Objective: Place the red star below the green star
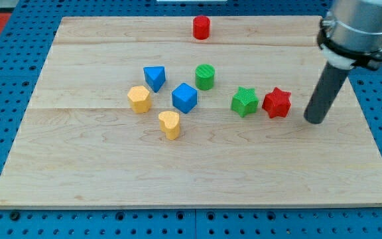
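Yellow heart-like block (170, 124) sits nearest the view's bottom. Rod tip (314, 120) on the wooden board (197, 186), just right of the red star (276, 102), a small gap between; no hand here, a bare rod holding nothing. Red star is beside the green star (245, 101), on its right, near touching. Further: yellow hexagon (138, 99), blue cube (184, 97), blue triangle (154, 77), green cylinder (205, 76). Farthest: red cylinder (201, 28).

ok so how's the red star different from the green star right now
Colour: the red star is red, the green star green. Position: the red star sits on the view's right of the green star, nearer my tip; the green star lies closer to the green cylinder. Both share the star shape, look similar in size, and lie flat on the board.
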Robot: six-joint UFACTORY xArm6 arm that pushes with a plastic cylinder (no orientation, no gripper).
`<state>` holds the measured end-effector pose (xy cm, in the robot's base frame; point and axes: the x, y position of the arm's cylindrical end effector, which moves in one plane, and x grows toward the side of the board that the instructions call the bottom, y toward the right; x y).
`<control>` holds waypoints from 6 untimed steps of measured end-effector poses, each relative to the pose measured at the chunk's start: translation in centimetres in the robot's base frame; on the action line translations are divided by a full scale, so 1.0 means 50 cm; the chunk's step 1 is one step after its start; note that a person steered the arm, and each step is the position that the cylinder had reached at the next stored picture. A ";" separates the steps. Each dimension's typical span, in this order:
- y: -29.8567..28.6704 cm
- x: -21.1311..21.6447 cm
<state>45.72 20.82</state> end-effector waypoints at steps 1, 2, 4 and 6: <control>0.000 -0.087; -0.082 -0.088; -0.142 -0.002; -0.143 0.077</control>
